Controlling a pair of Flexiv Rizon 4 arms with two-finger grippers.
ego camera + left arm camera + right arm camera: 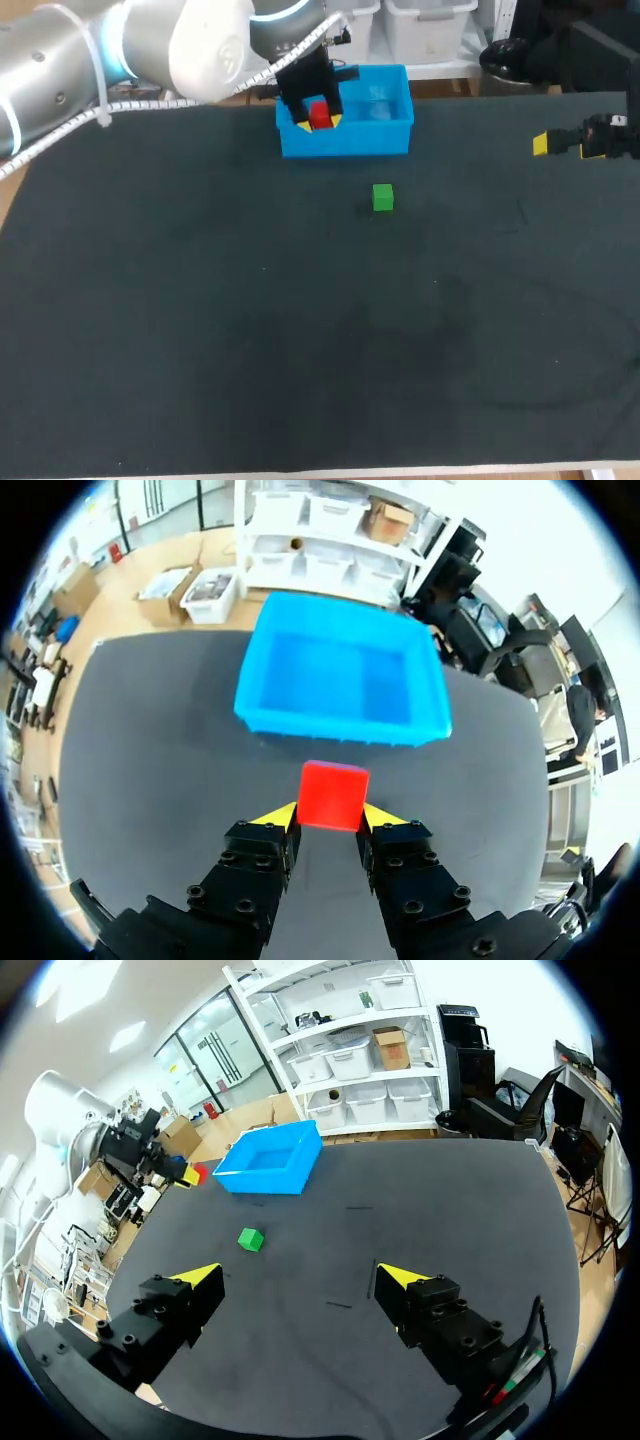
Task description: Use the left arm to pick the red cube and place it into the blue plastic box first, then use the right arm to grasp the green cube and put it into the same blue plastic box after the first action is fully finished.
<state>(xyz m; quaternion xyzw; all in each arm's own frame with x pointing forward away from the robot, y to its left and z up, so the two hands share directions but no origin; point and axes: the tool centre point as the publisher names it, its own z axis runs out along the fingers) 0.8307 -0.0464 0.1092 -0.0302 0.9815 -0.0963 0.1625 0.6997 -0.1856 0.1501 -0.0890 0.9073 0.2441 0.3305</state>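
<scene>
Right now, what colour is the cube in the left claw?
It's a red cube, clearest in the left wrist view.

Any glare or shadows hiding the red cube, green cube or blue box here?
Head view: no glare; the red cube reads clearly in the left gripper, whose black body hides part of the blue box. Left wrist view: even light, soft shadow along the box's near wall. Right wrist view: green cube distinct, no glare on it.
</scene>
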